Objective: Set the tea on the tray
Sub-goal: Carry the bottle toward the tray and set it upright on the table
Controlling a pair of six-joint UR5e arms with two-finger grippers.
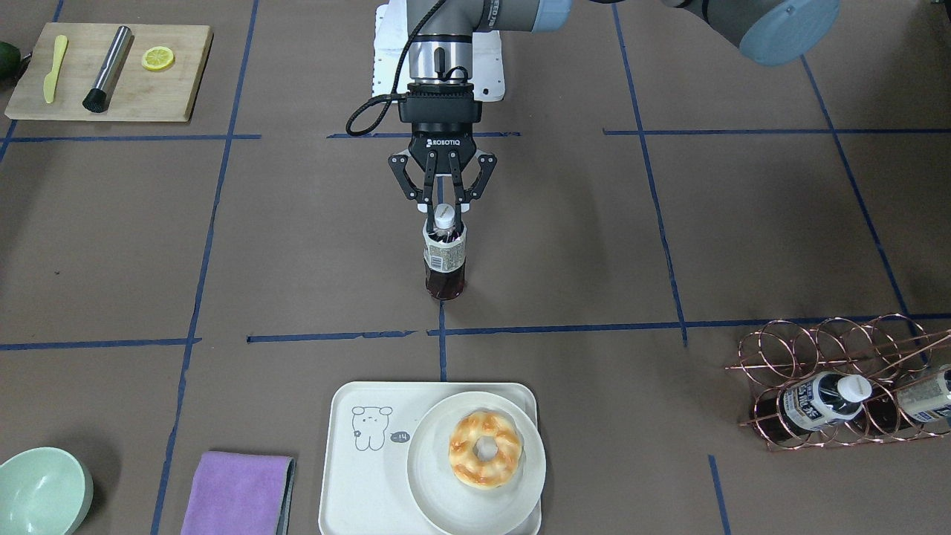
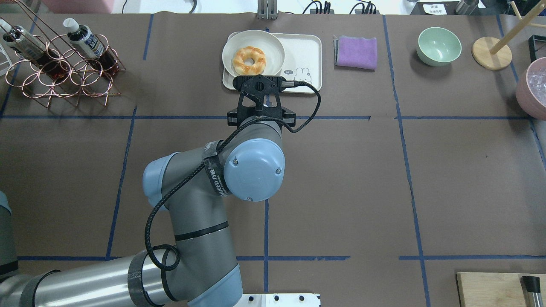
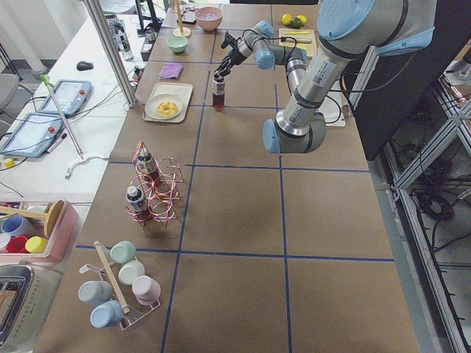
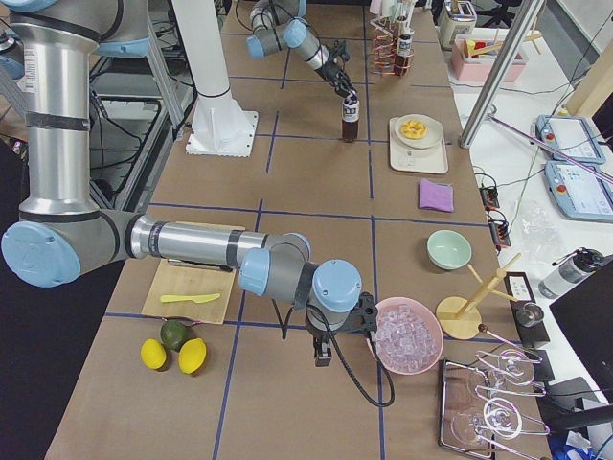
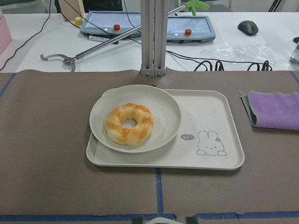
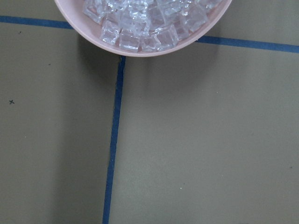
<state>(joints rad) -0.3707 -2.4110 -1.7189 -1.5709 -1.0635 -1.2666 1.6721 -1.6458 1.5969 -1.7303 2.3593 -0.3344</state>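
Observation:
The tea bottle [image 1: 444, 256] is upright at the table's middle, with dark liquid, a white cap and a whitish label. My left gripper [image 1: 444, 221] comes down from above and is shut on its neck, just under the cap. The base touches the table. The cream tray [image 1: 349, 461] with the cartoon rabbit lies past the bottle, towards the operators' edge, and also shows in the left wrist view [image 5: 205, 112]. My right gripper [image 4: 326, 356] hangs low by a pink bowl, seen only from the side; I cannot tell if it is open or shut.
A round plate [image 1: 438, 490] with a doughnut [image 1: 484, 449] covers one half of the tray. A copper wire rack [image 1: 832, 386] holds two more tea bottles. A purple cloth [image 1: 238, 494], a green bowl [image 1: 41, 490], a wooden board [image 1: 111, 70] and a pink ice bowl [image 6: 140, 23] are around.

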